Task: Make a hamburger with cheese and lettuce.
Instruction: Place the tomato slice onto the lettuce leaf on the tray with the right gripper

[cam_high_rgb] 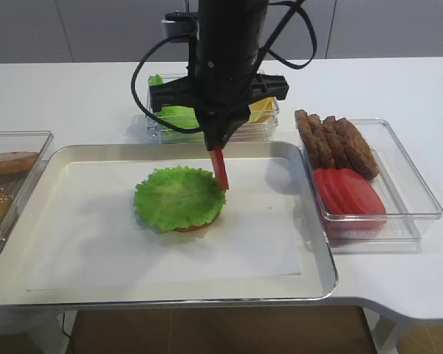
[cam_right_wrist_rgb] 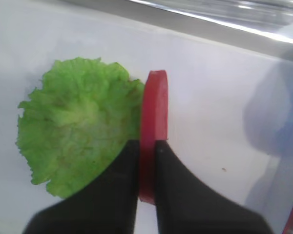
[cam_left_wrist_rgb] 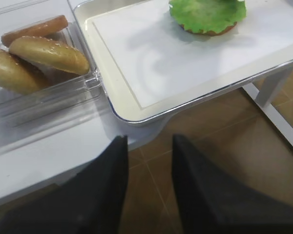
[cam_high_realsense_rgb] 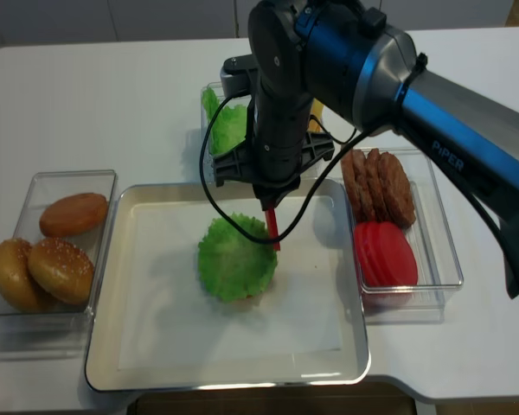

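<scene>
While the right tool (cam_right_wrist_rgb: pixel 146 163) hangs over the tray (cam_high_rgb: pixel 310 221), its two black fingers are clamped on a round red tomato slice (cam_right_wrist_rgb: pixel 154 122), held on edge and close to upright. In the right wrist view the slice stands at the right-hand rim of the lettuce (cam_right_wrist_rgb: pixel 78 124); whether its lower edge touches the leaf cannot be told.

The lettuce lies flat and ruffled on the hamburger (cam_high_rgb: pixel 181 199) — only a thin orange-tan crescent of the bun base shows under the leaf's near edge. The stack sits on the white paper liner (cam_high_rgb: pixel 96 236) near the middle of the tray.

The left tool (cam_left_wrist_rgb: pixel 149 161) is off the front-left corner of the tray, over the brown floor (cam_left_wrist_rgb: pixel 224 146), its dark fingers held apart with nothing between them.

Behind the tray, a clear box holds bunched green leaves (cam_high_rgb: pixel 173 116) and, at its right end, the cheese (cam_high_rgb: pixel 264 109) — pale yellow, mostly hidden by the arm. To the right, another clear container (cam_high_rgb: pixel 413 199) carries brown patties (cam_high_rgb: pixel 336 141) at the back and overlapped tomato slices (cam_high_rgb: pixel 351 193) at the front. On the left of the bench (cam_high_rgb: pixel 74 96), a clear bin holds bun halves (cam_high_realsense_rgb: pixel 48 259).
</scene>
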Motion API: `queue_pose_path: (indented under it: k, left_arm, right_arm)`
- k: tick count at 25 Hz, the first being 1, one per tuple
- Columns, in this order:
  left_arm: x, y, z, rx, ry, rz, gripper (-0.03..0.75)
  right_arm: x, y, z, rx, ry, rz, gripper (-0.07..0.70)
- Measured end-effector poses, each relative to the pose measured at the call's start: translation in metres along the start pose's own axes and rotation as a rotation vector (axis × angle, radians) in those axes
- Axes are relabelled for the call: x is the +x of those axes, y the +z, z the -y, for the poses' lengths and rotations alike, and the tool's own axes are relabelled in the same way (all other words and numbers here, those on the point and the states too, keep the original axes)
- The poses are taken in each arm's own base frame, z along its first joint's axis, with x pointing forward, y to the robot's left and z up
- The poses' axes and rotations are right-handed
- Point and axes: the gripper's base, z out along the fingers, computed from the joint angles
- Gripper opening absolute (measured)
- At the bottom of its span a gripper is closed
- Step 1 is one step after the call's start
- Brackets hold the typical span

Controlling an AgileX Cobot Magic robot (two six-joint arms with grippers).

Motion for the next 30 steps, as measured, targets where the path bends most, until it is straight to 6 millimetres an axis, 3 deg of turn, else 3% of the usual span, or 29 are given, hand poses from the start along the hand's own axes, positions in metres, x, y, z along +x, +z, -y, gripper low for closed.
queue_pose_path:
  k: [30]
  left_arm:
    - [0.0000, 0.0000, 0.0000, 0.000, 0.000, 0.000, 0.233]
  right_arm:
    - [0.0011, 0.0009, -0.0027, -0.029, 0.004, -0.015, 0.079]
